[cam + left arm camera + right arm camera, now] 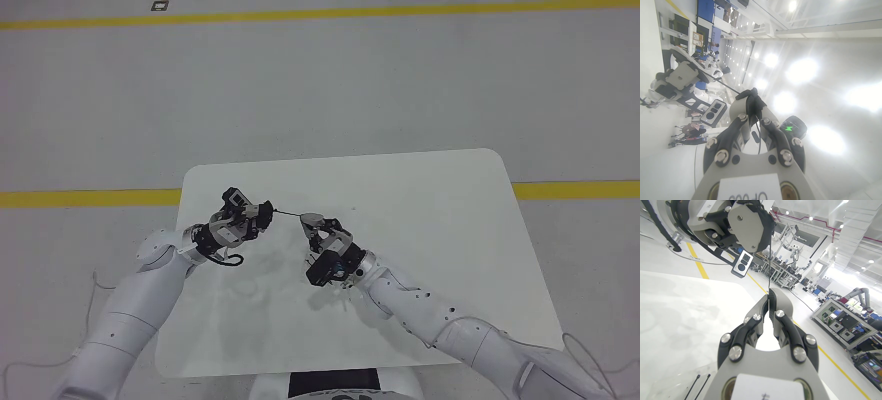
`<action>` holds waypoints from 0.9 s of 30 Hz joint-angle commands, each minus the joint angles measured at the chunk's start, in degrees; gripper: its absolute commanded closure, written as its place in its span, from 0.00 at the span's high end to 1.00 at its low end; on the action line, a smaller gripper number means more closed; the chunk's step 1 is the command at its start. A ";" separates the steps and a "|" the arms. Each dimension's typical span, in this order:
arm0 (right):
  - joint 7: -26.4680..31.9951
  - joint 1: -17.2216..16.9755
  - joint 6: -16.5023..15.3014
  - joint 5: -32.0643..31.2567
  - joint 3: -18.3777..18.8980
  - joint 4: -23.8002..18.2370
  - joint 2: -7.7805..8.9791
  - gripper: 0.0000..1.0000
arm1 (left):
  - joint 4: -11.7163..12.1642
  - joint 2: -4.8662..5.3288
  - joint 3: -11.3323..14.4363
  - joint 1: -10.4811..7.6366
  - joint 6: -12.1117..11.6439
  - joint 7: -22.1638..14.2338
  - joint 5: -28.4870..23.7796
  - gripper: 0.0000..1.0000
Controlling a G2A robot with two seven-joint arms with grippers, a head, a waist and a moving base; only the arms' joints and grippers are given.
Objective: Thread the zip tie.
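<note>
Zip tie [769, 266], thin and black, is stretched in a straight line between the two tools. It is held off the surface of the white table [430, 200], over its left half and nearer the far edge than the near one.

The left tool [753, 96] has one end. Its fingers [738, 108] are pressed together, their tips are wrapped in black material, and the strap comes straight out from between the tips. A thin dark line also runs back between these fingers toward the palm, but I cannot tell whether it is part of the same tie.

The right tool [769, 297] has the other end. Its ribbed pads [776, 302] are closed on the strap with no gap left at the tips, and the strap is pinched edge-on between them. From there it rises taut to the left tool, which faces it from just beside. In the top view the right tool is the one nearer the middle of the table, and the left tool is toward the left edge.

Two spare black ties [691, 387] lie flat on the table side by side, well apart from the held one. A yellow floor stripe [90, 198] passes beyond the table's left and right edges.
</note>
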 commanded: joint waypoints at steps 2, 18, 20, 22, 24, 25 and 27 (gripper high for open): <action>0.05 0.00 0.00 0.00 -0.01 0.07 -0.02 0.00 | 0.00 0.00 0.00 0.00 0.00 0.00 0.00 0.00; 0.81 0.36 -0.01 0.00 -0.82 0.47 -0.06 0.00 | 0.00 0.00 0.00 0.00 0.00 0.00 0.00 0.00; 0.90 0.38 -0.07 0.00 -0.85 0.50 -0.07 0.00 | 0.00 0.00 0.00 0.00 0.00 0.00 0.00 0.00; 0.92 0.37 -0.10 0.00 -0.85 0.50 -0.08 0.00 | 0.00 0.00 0.00 0.00 0.00 0.00 0.00 0.00; 0.95 0.30 -0.14 0.00 -0.77 0.47 -0.09 0.00 | 0.00 0.00 0.00 0.00 0.00 0.00 0.00 0.00; 0.95 0.22 -0.14 0.00 -0.65 0.43 -0.10 0.00 | 0.00 0.00 0.00 0.00 0.00 0.00 0.00 0.00; 0.83 0.00 -0.22 0.00 -0.26 0.32 -0.10 0.00 | 0.00 0.00 0.00 0.00 0.00 0.00 0.00 0.00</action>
